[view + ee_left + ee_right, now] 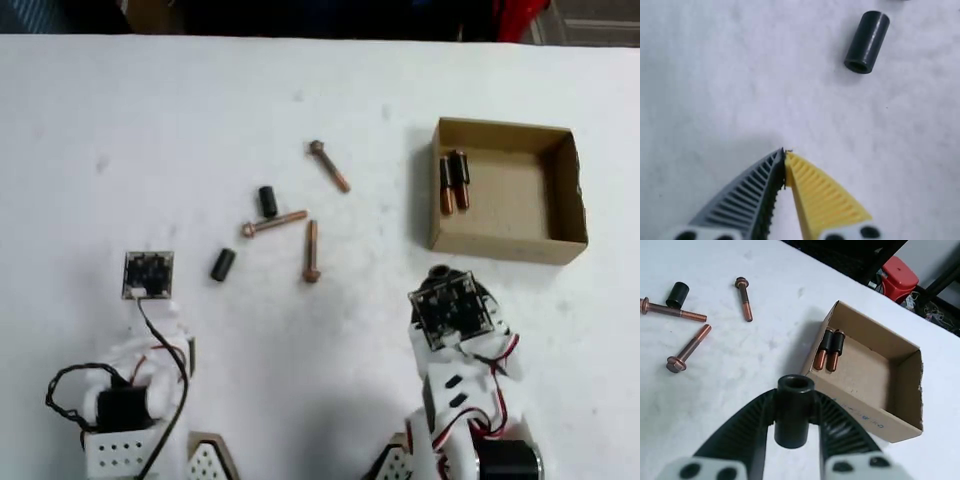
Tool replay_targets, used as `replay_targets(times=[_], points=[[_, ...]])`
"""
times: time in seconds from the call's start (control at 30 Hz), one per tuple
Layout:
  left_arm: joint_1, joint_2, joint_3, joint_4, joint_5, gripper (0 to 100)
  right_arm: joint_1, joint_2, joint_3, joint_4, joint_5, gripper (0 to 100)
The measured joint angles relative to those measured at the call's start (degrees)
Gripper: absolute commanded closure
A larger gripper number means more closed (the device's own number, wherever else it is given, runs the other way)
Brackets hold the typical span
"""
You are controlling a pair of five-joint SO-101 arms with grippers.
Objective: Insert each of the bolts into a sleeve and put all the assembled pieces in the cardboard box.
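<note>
The sleeve in the right gripper is a short black tube held upright with its open bore facing up, and the two dark ribbed fingers pinch it from either side. It is held just outside the near wall of the cardboard box. Inside the box, two assembled pieces lie side by side against the wall nearest the loose parts (black sleeve at one end, copper shank poking out the other).

Three copper bolts lie loose on the white table. Two more sleeves lie there, one just beside a bolt and the other apart.

From above, both grippers are hidden beneath their wrist cameras.

The left gripper has its grey and yellow fingers pressed together at the tips and grips nothing. A sleeve lies on its side ahead of it, not touching.
</note>
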Motion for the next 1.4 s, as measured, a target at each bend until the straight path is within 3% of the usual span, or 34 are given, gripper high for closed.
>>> replay_targets(times=[0.6,0.7,0.93,1.1,1.4], points=[[0.0,0.0,0.3,-2.6,-0.1,98,-0.3,0.3,19.5,-12.8,-10.4,98.2],[0.0,0.2,0.4,-3.9,-4.8,98,-0.4,0.3,20.8,-13.7,-10.5,98.2],[0.0,0.3,0.4,-5.7,-25.1,98,4.8,0.3,21.3,-14.0,-10.5,98.2],[0.0,0.7,-0.4,-8.8,-26.7,98,4.8,0.3,22.5,-14.2,-10.5,98.2],[0.0,0.2,-13.5,-7.8,-28.9,98,4.8,0.3,22.5,-14.2,-10.5,98.2]])
